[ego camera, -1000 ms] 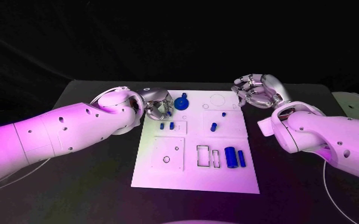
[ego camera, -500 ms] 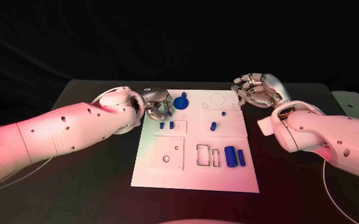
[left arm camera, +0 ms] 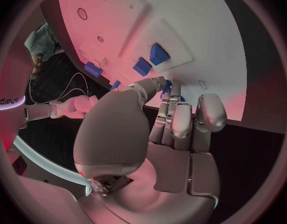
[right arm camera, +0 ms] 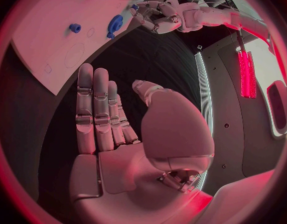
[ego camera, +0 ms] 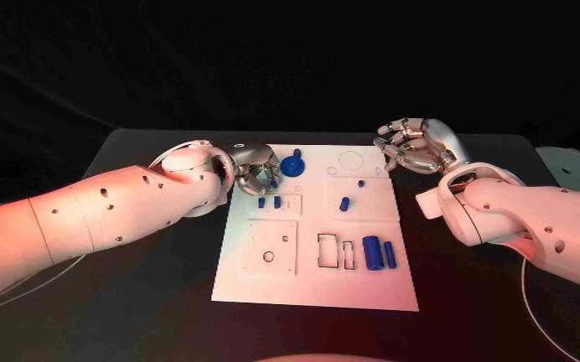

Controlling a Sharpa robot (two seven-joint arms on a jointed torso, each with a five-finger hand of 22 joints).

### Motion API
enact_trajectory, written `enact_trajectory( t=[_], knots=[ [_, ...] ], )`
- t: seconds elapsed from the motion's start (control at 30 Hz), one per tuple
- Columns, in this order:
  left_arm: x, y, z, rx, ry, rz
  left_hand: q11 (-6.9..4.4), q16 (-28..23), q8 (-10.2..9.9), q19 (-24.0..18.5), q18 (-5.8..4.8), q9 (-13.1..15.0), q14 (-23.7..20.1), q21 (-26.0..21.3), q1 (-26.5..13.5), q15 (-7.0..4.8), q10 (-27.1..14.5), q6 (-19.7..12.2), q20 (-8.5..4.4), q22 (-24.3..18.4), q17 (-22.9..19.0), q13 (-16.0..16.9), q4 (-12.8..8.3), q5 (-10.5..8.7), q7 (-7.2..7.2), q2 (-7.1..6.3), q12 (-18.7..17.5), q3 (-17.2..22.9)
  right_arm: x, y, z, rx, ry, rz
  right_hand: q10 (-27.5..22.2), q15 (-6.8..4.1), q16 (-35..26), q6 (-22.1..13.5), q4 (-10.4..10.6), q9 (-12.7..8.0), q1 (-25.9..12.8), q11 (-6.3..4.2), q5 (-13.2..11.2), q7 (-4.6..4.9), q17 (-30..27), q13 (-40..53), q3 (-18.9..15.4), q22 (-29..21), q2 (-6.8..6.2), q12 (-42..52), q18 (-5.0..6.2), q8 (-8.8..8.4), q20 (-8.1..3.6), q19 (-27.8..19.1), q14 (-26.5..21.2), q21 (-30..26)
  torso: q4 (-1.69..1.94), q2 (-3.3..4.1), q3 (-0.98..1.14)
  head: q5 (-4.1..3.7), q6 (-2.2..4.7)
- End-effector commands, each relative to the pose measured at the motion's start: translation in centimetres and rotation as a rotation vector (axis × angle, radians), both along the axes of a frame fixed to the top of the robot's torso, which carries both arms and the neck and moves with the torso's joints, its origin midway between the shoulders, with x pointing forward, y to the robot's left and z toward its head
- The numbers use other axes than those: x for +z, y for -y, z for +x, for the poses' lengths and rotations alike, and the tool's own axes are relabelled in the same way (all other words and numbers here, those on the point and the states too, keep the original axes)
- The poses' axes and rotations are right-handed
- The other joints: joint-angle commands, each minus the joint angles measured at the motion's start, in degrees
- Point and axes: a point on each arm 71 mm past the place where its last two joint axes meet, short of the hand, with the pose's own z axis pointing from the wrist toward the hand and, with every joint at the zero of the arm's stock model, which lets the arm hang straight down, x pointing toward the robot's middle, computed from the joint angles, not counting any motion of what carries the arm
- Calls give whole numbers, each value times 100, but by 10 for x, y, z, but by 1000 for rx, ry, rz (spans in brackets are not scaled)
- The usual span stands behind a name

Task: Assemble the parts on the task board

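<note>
Found the task board flat in the middle of the black table. Noted a blue round part at its far left corner, two small blue pegs just nearer, two blue pieces towards the middle, and two blue cylinders side by side near the front right.

Saw the left hand over that far left corner, just beside the round part, fingers curled in. Made out a sliver of blue at its fingertips in the wrist view, but could not tell whether pinched there or merely lying behind (too much hidden by the thumb).

Found the right hand off the board's far right corner, fingers straight and spread from the thumb, palm bare, grasping nothing.

Judged the risks thus: with curled fingers so near, could nudge the round part or tip the pegs; if pinching lightly, could drop the piece off the board's edge; pressing at the corner could slide the unheld board.
</note>
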Motion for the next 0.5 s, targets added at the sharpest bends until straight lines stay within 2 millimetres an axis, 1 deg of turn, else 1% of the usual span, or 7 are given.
enact_trajectory(
  t=[0.03,0.1,0.13,0.33,0.5],
  knots=[
    [-1,1,-1,-1,-14,9,58,-37,-82,-63,-21,-26,-62,-50,-58,23,-51,-95,3,-39,-54,-17,9,-21,28,-44,-79,-51,1,-1,0,11,10,-2,-38,19,-13,9,-3,-6,36,-5,27,46,7,-6,-16,-5,11,-12,21,40,10,49,37,-21,5,0,-2,-7,2],
    [-1,1,-1,2,-13,9,95,-42,-189,-86,-13,-64,-90,-80,-77,57,-152,-214,32,-74,-95,-42,21,-18,55,-82,-188,-51,1,-1,0,11,10,-2,-38,19,-13,9,-3,-6,36,-5,27,46,7,-6,-16,-5,11,-12,21,40,10,49,37,-21,4,0,-3,-6,6],
    [-1,1,-1,4,-13,9,106,-47,-211,-98,-9,-71,-102,-95,-83,65,-180,-236,39,-93,-120,-48,24,-17,64,-93,-215,-55,1,-1,0,11,10,-2,-38,19,-13,9,-3,-6,36,-5,27,46,7,-6,-16,-5,11,-12,21,40,10,49,37,-21,3,0,-5,-8,5],
    [-2,-1,0,12,-11,10,166,-94,-276,-178,18,-91,-185,-190,-105,114,-308,-273,81,-220,-291,-68,39,-18,124,-130,-310,-92,0,-1,0,10,10,-3,-39,20,-31,5,-4,-12,41,-4,27,47,22,-21,-20,-19,12,-13,21,41,10,54,39,-29,-1,4,-3,-1,6],
    [-2,-2,0,16,-9,10,199,-130,-345,-254,45,-115,-250,-282,-97,144,-400,-337,112,-341,-417,-77,40,-17,156,-142,-354,-128,0,-1,0,10,9,-3,-39,20,-31,5,-4,-12,41,-4,27,47,22,-21,-20,-19,12,-13,21,41,10,54,39,-29,3,5,-4,-5,4]
  ],
)
